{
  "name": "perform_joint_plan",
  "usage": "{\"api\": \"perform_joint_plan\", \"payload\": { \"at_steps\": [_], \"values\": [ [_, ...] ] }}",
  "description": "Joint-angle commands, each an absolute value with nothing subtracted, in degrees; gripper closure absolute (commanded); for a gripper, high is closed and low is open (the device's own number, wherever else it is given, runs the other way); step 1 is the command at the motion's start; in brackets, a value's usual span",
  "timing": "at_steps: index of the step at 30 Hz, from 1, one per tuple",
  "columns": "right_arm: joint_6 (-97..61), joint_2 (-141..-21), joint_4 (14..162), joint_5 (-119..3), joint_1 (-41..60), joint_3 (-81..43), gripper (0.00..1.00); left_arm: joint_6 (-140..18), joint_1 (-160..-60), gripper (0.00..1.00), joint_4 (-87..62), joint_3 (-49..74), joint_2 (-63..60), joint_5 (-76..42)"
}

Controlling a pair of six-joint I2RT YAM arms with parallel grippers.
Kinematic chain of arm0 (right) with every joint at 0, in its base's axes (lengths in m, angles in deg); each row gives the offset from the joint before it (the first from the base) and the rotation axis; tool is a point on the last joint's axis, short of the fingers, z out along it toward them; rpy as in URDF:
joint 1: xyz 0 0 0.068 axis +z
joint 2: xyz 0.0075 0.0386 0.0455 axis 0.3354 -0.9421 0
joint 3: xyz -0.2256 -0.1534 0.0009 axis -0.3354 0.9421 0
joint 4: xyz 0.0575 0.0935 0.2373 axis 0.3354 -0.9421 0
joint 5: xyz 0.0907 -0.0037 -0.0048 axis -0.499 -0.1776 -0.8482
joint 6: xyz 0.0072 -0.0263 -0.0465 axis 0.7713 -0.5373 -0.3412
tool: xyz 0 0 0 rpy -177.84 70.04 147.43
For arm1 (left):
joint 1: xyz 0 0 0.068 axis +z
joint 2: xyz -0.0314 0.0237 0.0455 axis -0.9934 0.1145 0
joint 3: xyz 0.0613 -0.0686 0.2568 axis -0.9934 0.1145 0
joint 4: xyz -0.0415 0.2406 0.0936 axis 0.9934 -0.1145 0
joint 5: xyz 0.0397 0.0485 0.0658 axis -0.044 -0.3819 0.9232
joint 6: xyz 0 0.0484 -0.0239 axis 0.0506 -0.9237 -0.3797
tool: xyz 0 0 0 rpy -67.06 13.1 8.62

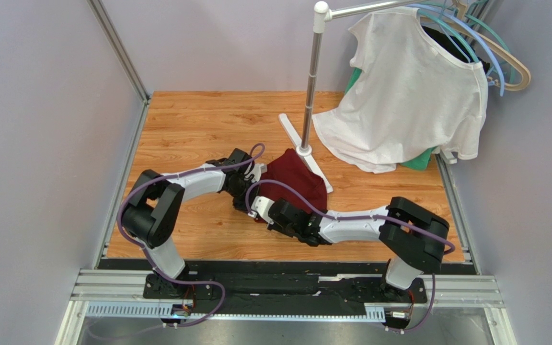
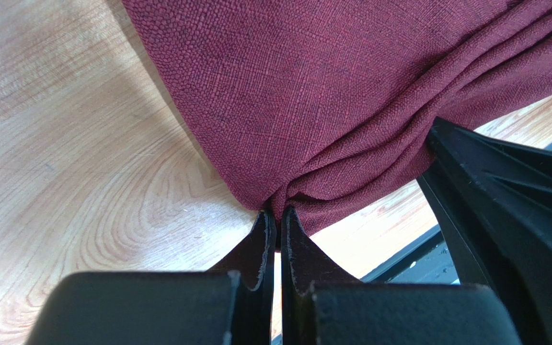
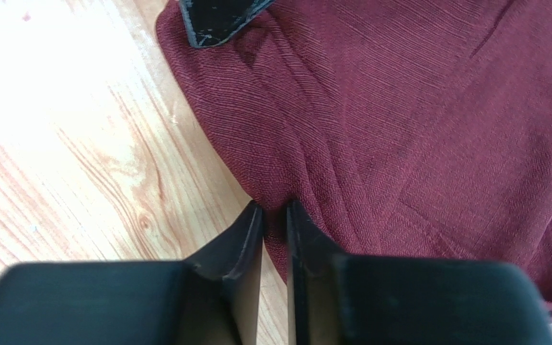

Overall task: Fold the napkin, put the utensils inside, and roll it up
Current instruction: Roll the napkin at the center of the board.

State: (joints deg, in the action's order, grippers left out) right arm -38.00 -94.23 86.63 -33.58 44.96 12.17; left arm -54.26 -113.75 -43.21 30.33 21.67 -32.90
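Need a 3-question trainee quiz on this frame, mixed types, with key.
1. True or false: the left gripper is shut on the napkin.
2. What hangs on the rack? A: white shirt. B: towel. C: apron.
3. Fill in: the right gripper pinches the napkin's ___.
Key: 1 true; 2 A; 3 edge.

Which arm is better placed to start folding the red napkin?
Probably left: the left fingers pinch the napkin corner tight, cloth bunching into them. The right fingers close on its edge, but with a wider gap.
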Motion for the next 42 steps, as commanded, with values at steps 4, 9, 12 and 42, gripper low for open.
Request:
{"api": "perform_joint_plan", "payload": {
  "at_steps": [4, 9, 12, 42],
  "values": [
    [-37.5, -98.0, 77.3, -42.4, 44.6, 9.7, 0.97, -54.5, -113.7, 1.00, -45.4, 31.5, 22.2, -31.1],
    [-36.6, -97.7, 73.9, -46.2, 44.6, 8.2, 1.00, -52.0, -112.3, 0.67, -44.1, 33.8, 18.8, -29.5],
    [-35.6, -96.0, 72.0, -49.0, 44.5, 7.3, 1.00, -50.1, -111.6, 0.41, -42.8, 35.4, 15.9, -28.6],
    [-29.8, -96.8, 69.4, -90.7, 28.9, 3.0, 1.00, -48.5, -120.7, 0.26, -10.3, 67.1, -34.1, -27.8]
  ]
}}
